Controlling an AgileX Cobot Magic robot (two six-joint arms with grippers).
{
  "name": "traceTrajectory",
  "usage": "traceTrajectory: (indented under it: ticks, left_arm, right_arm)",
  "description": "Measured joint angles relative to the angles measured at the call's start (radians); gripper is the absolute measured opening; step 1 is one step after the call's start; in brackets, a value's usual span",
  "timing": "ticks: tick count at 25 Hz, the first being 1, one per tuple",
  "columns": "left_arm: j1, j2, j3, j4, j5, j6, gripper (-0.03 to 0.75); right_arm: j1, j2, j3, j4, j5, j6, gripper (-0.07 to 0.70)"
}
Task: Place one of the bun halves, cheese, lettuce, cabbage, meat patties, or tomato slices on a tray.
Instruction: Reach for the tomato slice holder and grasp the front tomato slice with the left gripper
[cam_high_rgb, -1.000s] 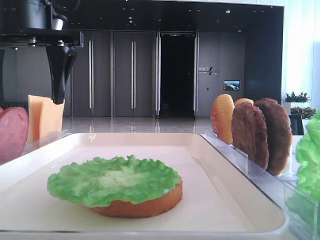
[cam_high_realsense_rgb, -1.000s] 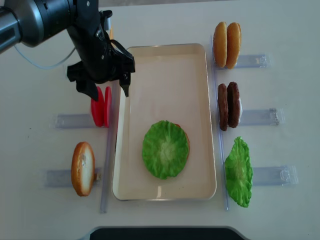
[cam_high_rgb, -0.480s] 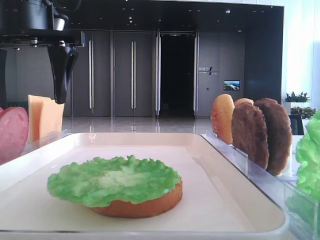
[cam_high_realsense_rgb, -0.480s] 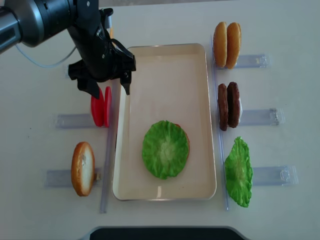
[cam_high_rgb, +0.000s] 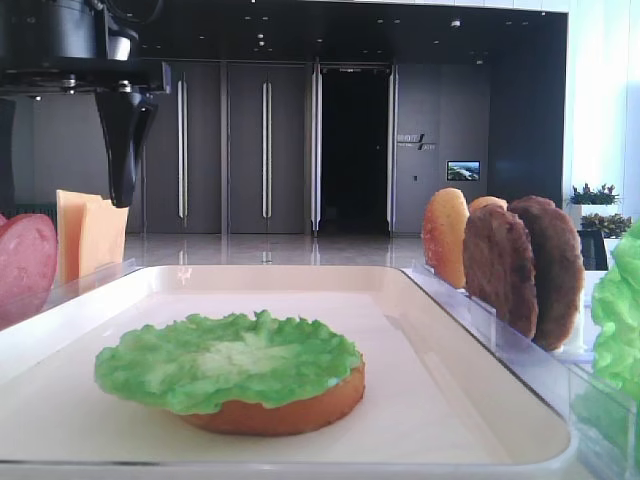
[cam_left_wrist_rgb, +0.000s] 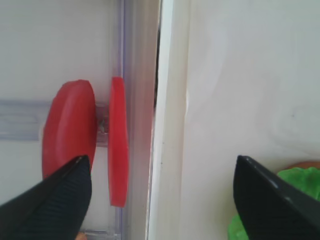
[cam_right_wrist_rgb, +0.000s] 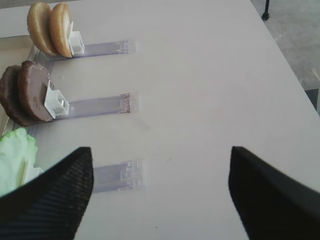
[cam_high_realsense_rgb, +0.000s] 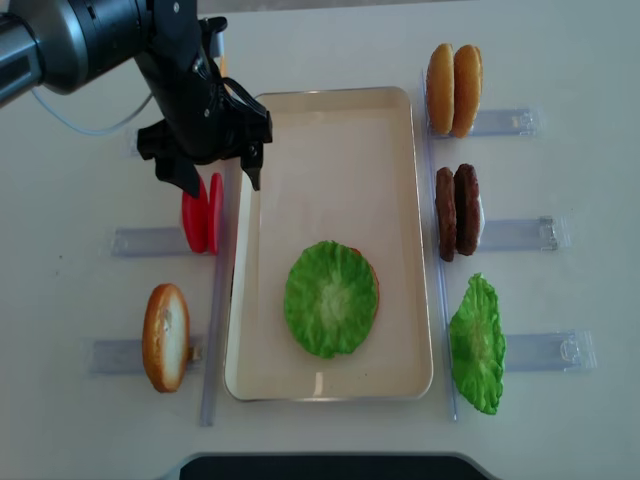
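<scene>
Our black left gripper (cam_high_realsense_rgb: 213, 168) hangs spread wide and empty above the two upright flat red tomato slices (cam_high_realsense_rgb: 203, 213) racked just left of the cream rectangular tray (cam_high_realsense_rgb: 330, 125). Their discs face left-right. Left arm is nearer.

tray (cam_high_realsense_rgb: 400, 130): cream, holds bun half under flat lettuce (cam_high_realsense_rgb: 330, 298) | tomato slices (cam_high_realsense_rgb: 202, 213): two red discs upright, left rack | meat patties (cam_high_realsense_rgb: 457, 211): upright, right
</scene>
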Motion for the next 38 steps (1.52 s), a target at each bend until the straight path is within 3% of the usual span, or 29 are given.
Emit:
traceTrajectory:
  ticks: [9, 15, 36, 38]
  left_arm:
    - [0.000, 0.001, 0.000, -0.010, 0.004, 0.019, 0.692]
    - [0.000, 0.060, -0.002, -0.010, 0.053, 0.030, 0.692]
    - [0.000, 0.079, -0.041, 0.023, 0.079, 0.033, 0.692]
    - [0.000, 0.085, -0.047, 0.019, 0.101, 0.034, 0.693]
  right_arm:
    - [0.000, 0.000, 0.000, 0.000, 0.000, 0.000, 0.531]
    - [0.000, 0.000, 0.000, 0.000, 0.000, 0.000, 0.531]
    - [0.000, 0.000, 0.000, 0.000, 0.000, 0.000, 0.531]
    - [0.000, 0.000, 0.000, 0.000, 0.000, 0.000, 0.531]
